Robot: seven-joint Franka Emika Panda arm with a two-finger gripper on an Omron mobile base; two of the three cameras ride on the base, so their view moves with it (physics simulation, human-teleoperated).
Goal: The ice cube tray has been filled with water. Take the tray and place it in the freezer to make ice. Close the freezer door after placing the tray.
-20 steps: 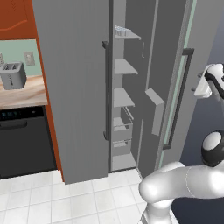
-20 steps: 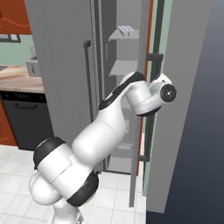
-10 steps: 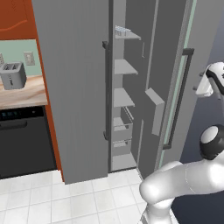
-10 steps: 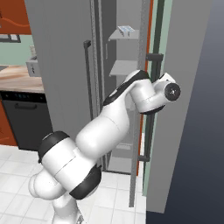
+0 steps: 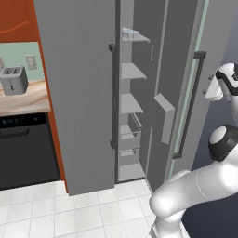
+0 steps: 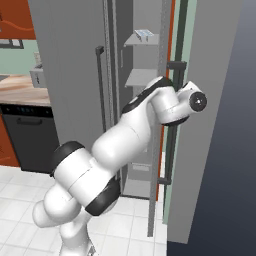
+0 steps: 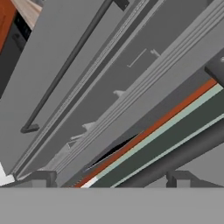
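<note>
Behind the outer face of the freezer door (image 6: pixel 210 120), at about three o'clock in the right base view, your gripper (image 7: pixel 109 178) has its jaws spread wide and holds nothing; the hand view looks along the door's bar handle (image 7: pixel 183 153), which runs close past the fingertips (image 7: pixel 175 177). Out from there, the door stands open, with its edge (image 6: pixel 162 100) at twelve o'clock from your elbow. Beyond it, the freezer (image 5: pixel 132 116) shows its pale shelves, and the ice cube tray (image 5: pixel 131 33) already lies on the top shelf, at twelve o'clock in the left base view.

So what remains, as I judge it, is closing the door. Watch your forearm: it lies outside the open door, on the side of its outer face, and a swing outward could bump it. With the jaws this wide, a push may slip off the bar handle. A hard shove could slam the door and jolt the water-filled tray. The neighbouring plain door (image 5: pixel 79 93) stands near; don't clip its handle (image 5: pixel 112 93).
</note>
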